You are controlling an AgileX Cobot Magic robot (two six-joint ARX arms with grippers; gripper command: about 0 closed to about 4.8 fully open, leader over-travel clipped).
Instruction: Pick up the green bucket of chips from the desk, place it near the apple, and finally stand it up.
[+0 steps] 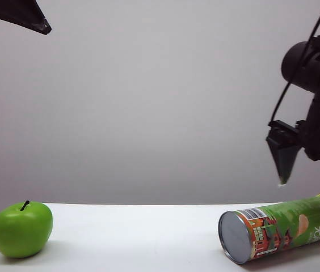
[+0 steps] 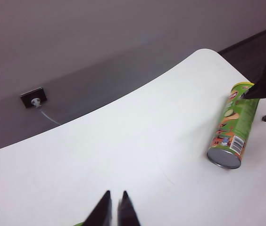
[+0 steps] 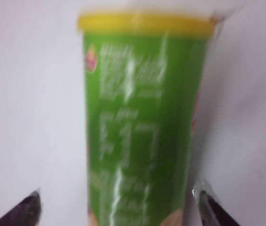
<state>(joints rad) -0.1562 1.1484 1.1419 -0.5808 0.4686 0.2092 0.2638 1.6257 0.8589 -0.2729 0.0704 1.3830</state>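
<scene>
green bucket of chips (image 1: 285, 229): glossy printed wrap, dull silver metal base, yellow plastic-looking lid
apple (image 1: 22, 228): smooth, shiny green skin
desk (image 1: 137, 238): smooth matt white top
right gripper (image 3: 119, 207): dark matt fingers

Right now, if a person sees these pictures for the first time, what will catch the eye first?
The green bucket of chips lies on its side at the desk's right, silver base facing the camera. The right pincer hangs open over it, a finger on each side. Far left sits the apple; the left pincer is nearly shut.

Perhaps lab — white desk (image 1: 148, 238), bare wall (image 1: 160, 102).
</scene>
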